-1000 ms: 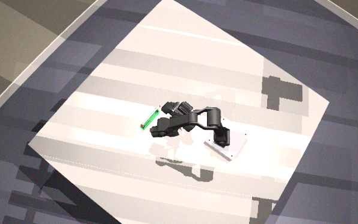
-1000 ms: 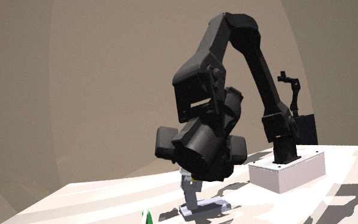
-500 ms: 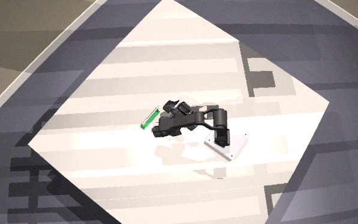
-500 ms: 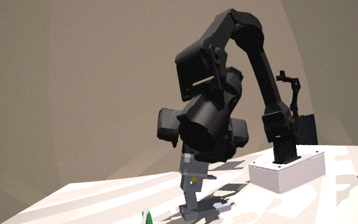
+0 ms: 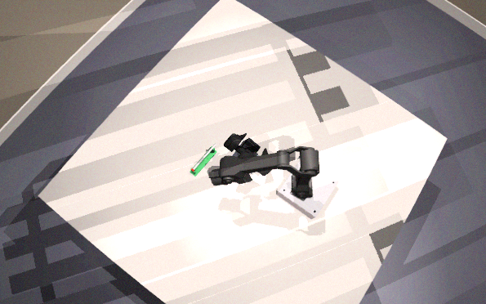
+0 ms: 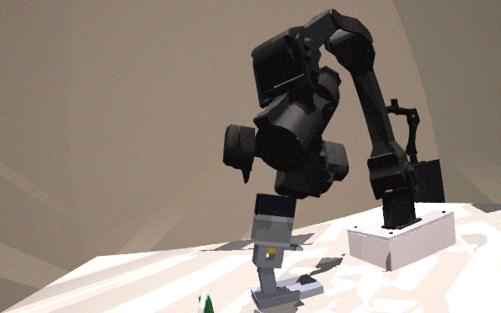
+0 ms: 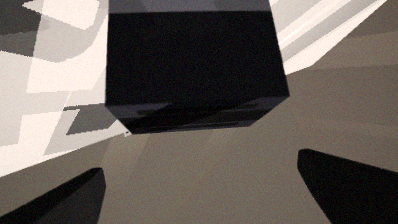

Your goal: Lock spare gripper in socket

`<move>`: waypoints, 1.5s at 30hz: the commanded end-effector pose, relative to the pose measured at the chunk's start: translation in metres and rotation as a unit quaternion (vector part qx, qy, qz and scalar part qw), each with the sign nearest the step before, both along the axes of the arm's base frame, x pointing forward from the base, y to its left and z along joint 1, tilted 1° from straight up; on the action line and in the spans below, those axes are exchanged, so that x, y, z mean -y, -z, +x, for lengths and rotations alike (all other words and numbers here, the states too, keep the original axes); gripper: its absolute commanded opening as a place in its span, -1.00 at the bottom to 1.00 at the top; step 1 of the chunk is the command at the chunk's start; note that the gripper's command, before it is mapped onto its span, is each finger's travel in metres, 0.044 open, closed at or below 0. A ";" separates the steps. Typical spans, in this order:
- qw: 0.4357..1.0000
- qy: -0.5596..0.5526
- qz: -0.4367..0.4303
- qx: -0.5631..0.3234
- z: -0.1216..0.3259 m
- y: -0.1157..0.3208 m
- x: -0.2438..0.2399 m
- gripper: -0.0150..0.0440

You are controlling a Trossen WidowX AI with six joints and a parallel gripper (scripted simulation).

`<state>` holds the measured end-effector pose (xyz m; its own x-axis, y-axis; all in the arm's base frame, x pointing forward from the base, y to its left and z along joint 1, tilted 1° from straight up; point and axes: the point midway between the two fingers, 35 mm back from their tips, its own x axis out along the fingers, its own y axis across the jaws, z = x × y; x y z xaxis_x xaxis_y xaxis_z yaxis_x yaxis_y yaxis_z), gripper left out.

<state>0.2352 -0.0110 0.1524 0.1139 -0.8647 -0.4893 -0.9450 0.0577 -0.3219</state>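
Observation:
The spare gripper (image 6: 272, 229) (image 7: 195, 57), a grey block with a black top, stands upright on the socket (image 6: 262, 261) of the mount in the exterior view. The socket has a yellow patch and a small light opening. Its grey foot (image 6: 311, 289) rests on the table. The lock pin (image 5: 204, 158) (image 6: 203, 300), pale with a red end, lies along the green rack (image 5: 207, 163) (image 6: 209, 306), outside the socket. My gripper (image 6: 288, 182) (image 7: 204, 168) is open and empty above the spare gripper's black top. Its fingertips stand wide apart, with a gap to that top. The arm hides the mount in the top view.
My arm's white base plate (image 5: 324, 198) (image 6: 368, 248) is to the right of the mount. The green rack is beyond the arm's wrist end, left in the top view. A dark box (image 6: 429, 181) with a small dark arm stands behind the base.

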 end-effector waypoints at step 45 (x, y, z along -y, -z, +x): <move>0.965 -0.166 0.195 0.051 -0.010 -0.049 -0.127 0.12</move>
